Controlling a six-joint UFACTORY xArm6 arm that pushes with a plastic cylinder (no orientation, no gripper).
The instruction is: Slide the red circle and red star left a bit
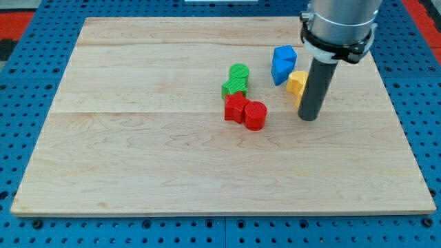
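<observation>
On a pale wooden board point(138, 158) set over a blue pegged surface point(41, 27), the red circle point(255, 116) lies nearest the view's bottom of all the blocks, a little right of the board's middle. The red star point(236, 108) touches the circle on its left side, the pair forming one red clump. Just beyond the star, toward the view's top, two green blocks point(236, 80) sit pressed together, the nearer one touching or all but touching the star; their shapes cannot be made out. To the right of the red circle, apart from it, my tip point(309, 118) rests at board level, the dark rod rising straight up into a grey cylindrical arm body point(339, 24) at the view's top. A yellow block point(297, 84) sits just behind the rod, partly hidden by it. Farther back, up and right of the red circle, a blue block point(282, 64) stands beside the yellow one. The arm carries no jaws, only the rod, and holds nothing.
</observation>
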